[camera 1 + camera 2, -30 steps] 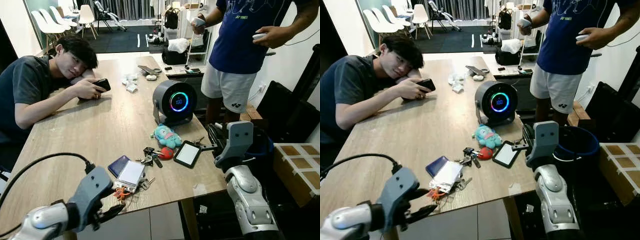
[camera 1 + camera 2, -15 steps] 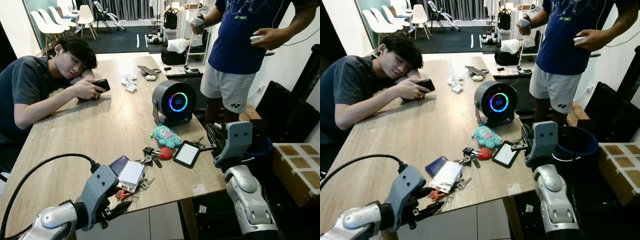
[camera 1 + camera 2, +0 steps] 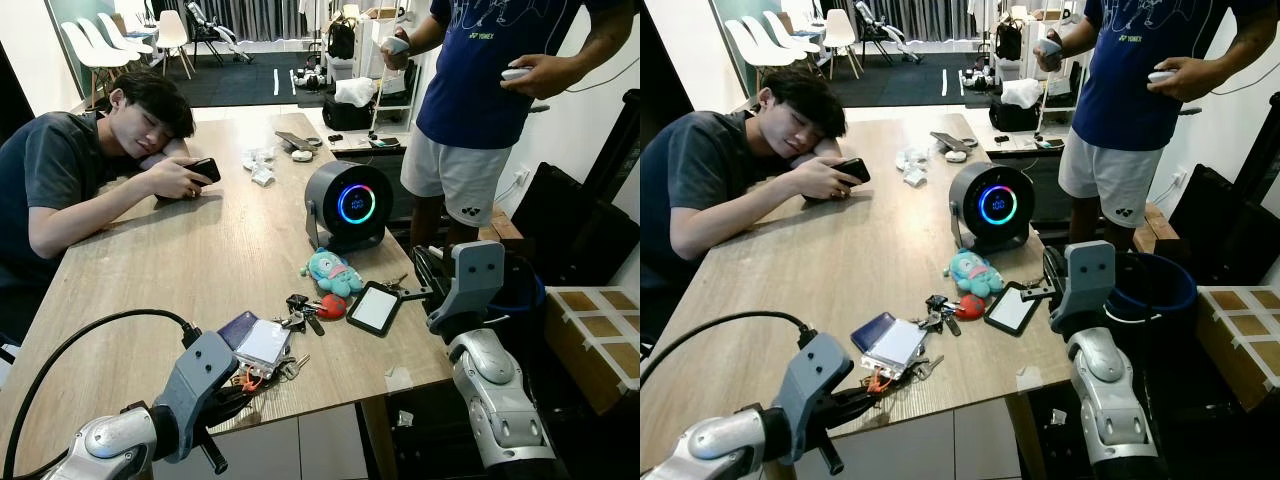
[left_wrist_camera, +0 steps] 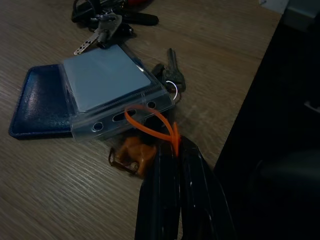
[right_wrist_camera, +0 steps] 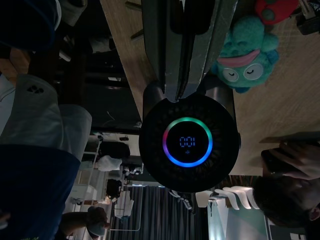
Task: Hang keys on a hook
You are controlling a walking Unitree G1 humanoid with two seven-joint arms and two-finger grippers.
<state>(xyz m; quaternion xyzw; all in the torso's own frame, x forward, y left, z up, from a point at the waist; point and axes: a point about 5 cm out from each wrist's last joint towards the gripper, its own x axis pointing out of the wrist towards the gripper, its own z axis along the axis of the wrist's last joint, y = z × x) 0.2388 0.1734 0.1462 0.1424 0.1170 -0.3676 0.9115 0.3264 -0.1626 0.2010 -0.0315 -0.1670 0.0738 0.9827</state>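
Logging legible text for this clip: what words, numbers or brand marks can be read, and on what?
"100": blue digits inside the glowing ring of the round black device, seen in the right wrist view.
Print on the standing person's blue shirt: too blurred to read.
Clear card holder: no text legible.

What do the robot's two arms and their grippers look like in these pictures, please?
Both arms are silver with rounded, glossy joints and blocky grey wrist housings. The left gripper has two long, glossy black fingers; a thick black cable loops along that arm. The right gripper has matching long dark fingers.
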